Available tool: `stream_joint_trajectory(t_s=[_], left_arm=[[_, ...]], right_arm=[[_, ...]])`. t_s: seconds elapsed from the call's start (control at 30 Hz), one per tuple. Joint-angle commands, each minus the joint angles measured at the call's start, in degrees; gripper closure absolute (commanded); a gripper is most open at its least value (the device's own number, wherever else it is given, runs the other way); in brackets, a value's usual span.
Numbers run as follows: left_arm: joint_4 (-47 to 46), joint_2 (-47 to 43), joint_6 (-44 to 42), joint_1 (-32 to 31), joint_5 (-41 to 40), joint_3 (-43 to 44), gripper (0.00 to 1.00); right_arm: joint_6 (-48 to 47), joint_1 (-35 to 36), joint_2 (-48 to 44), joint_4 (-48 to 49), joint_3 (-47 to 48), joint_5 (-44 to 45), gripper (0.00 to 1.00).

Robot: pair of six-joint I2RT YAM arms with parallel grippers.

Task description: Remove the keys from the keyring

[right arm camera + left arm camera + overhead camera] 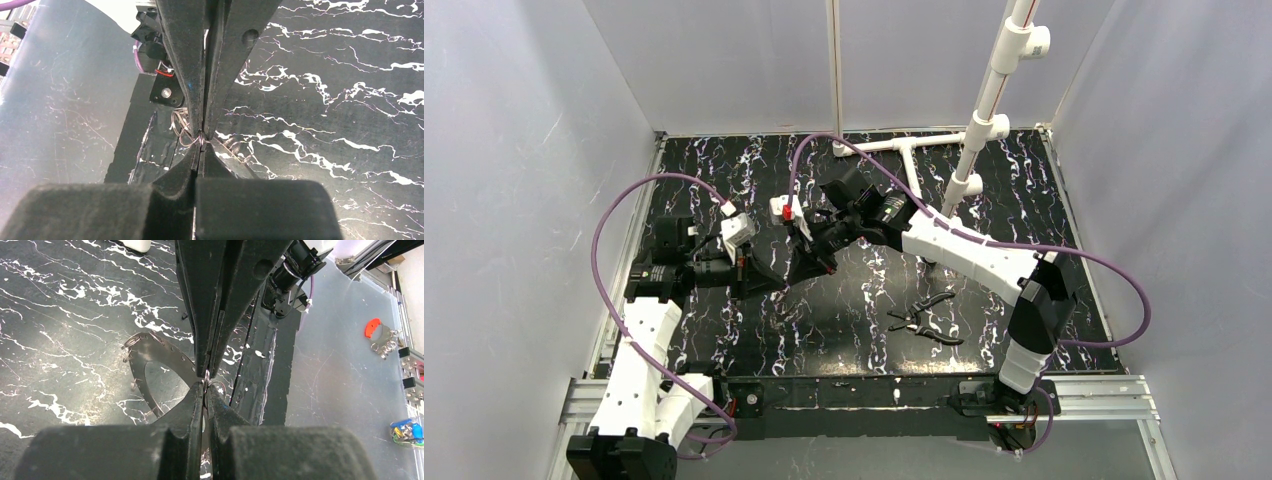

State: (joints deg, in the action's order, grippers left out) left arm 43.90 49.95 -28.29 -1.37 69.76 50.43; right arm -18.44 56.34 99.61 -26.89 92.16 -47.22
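My left gripper [206, 386] and right gripper [200, 148] meet tip to tip above the table, a little left of centre in the top view, left [784, 278] and right [807, 263]. Both are shut on thin silvery wire loops [186, 131], which also show in the left wrist view [216, 388]. Under the tips is the keyring [150, 347], a grey wide-band circle with small holes and a hollow centre, partly hidden by my fingers. I cannot tell whether the loops join it. No separate key is plainly visible.
Black-handled pliers [927, 322] lie on the black marbled table [844, 320] right of centre. A white pipe frame [984, 110] stands at the back right. Off the table, the left wrist view shows an orange-tagged bunch [378, 335].
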Motion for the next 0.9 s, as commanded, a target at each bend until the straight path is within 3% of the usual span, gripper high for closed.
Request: stream_joint_trajectory(t_s=[0.0, 0.17, 0.33, 0.53, 0.67, 0.7, 0.87], left_arm=[[0.21, -0.14, 0.69, -0.22, 2.21, 2.21, 1.00], [-4.49, 0.45, 7.11, 1.12, 1.77, 2.09, 0.78], [-2.48, 3.65, 9.31, 5.09, 8.36, 4.54, 0.60], [4.61, 7.82, 5.30, 6.58, 12.63, 6.76, 0.56], [4.66, 7.41, 6.00, 6.63, 13.81, 5.94, 0.53], [4.65, 3.76, 6.39, 6.56, 13.70, 5.79, 0.53], [2.35, 7.09, 9.18, 6.67, 12.42, 5.63, 0.50]], right_arm=[[-0.83, 0.44, -0.06, -0.09, 2.42, 0.23, 0.99], [0.35, 0.00, -0.82, 1.99, 1.94, -1.13, 0.99], [4.37, -2.08, -2.73, 8.04, -0.66, -4.02, 0.99], [6.31, -3.60, -4.43, 11.55, -2.43, -4.86, 0.99], [10.82, -4.25, -4.94, 17.47, -4.27, -3.18, 0.99], [12.21, -4.42, -4.91, 19.15, -4.73, -2.90, 0.99], [19.42, -4.52, -4.43, 27.08, -6.69, -2.09, 0.99]])
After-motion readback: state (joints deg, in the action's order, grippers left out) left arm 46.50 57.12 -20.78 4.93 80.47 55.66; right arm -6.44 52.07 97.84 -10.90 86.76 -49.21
